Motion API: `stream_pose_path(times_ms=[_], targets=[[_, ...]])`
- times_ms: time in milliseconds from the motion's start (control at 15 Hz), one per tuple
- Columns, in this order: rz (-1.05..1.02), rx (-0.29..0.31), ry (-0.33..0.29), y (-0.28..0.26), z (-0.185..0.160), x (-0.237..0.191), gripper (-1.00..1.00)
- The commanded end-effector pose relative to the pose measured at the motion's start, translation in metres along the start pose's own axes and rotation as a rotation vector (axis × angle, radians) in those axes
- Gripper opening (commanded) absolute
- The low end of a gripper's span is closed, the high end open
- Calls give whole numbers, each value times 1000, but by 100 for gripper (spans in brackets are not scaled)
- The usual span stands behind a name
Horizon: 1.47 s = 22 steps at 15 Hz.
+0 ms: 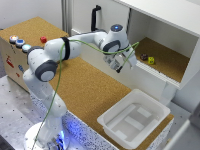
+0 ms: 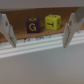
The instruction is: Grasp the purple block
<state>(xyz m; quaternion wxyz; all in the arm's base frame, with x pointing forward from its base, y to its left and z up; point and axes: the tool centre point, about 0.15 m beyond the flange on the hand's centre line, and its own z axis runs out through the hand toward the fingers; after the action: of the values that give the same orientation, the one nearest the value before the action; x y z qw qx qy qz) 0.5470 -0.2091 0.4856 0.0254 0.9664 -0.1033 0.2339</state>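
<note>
**Gripper poised at the shelf mouth, purple block inside**

From my remote seat I see the gripper [image 1: 119, 64] hanging just outside the white cabinet [image 1: 170, 15], level with its open compartment. In the wrist view both fingers [image 2: 5, 30] stand well apart with nothing between them, so the hand is spread and holds nothing.

The purple block [image 1: 144, 57] sits on the cork floor of that compartment, a short way in from the front edge. Just beside it, toward the exterior view's right, lies the yellow cube [image 1: 151, 60]. The wrist view frames the two side by side, the purple block [image 2: 32, 25] and the yellow cube [image 2: 52, 21], each with a letter on its face; I cannot tell whether they touch. The white front lip of the shelf [image 2: 40, 42] runs between the fingers and the blocks.

Below, on the cork table [image 1: 85, 85], an open white bin [image 1: 134, 117] rests near the exterior view's lower right.
</note>
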Motion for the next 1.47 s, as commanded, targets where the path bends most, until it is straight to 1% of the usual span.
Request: stream_pose_path(times_ms=[0,200,333,600,800,867,1067,1400], targets=[[-89,45,-65,-9,34,74,100],[-76,70,-78,-10,55,88,100],[-77,58,-59,-17,68,97,100],[-87,74,-36,-31,81,109,100],[-97,70,-27,-40,83,114,100],[-94,66,-16,-39,83,113,-100],[-98,46,7,-40,82,111,-100],[-88,36,6,-28,91,106,-100]])
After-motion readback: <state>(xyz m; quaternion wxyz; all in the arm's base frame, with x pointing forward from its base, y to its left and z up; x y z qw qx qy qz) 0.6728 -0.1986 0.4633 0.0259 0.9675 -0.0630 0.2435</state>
